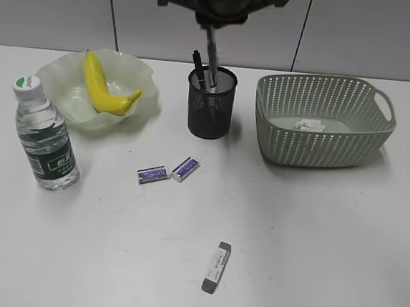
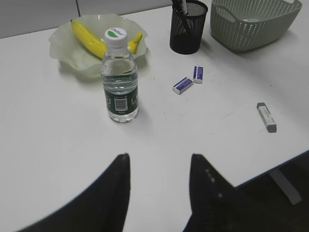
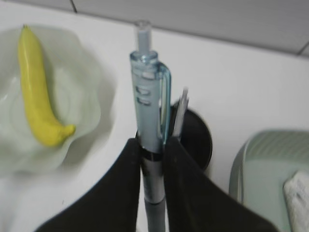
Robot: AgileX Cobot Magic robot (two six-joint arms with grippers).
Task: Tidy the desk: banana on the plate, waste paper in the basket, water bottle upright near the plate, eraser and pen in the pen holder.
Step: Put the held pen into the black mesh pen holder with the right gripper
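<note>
Right jaws are clamping a clear blue pen (image 3: 149, 145) above the pen holder (image 1: 211, 101); left gripper (image 2: 159, 186) is hanging half open, empty. I am keeping the pen vertical and centred over the holder's mouth, clear of the pens inside, before letting go.

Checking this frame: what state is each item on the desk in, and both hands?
banana: lying in the plate
waste paper: inside the basket
water bottle: upright, capped, beside the plate
pen holder: upright, pens inside
clear blue pen: gripped, over the pen holder
three erasers: loose on the desk
right hand: shut on the pen
left hand: open, empty
</note>
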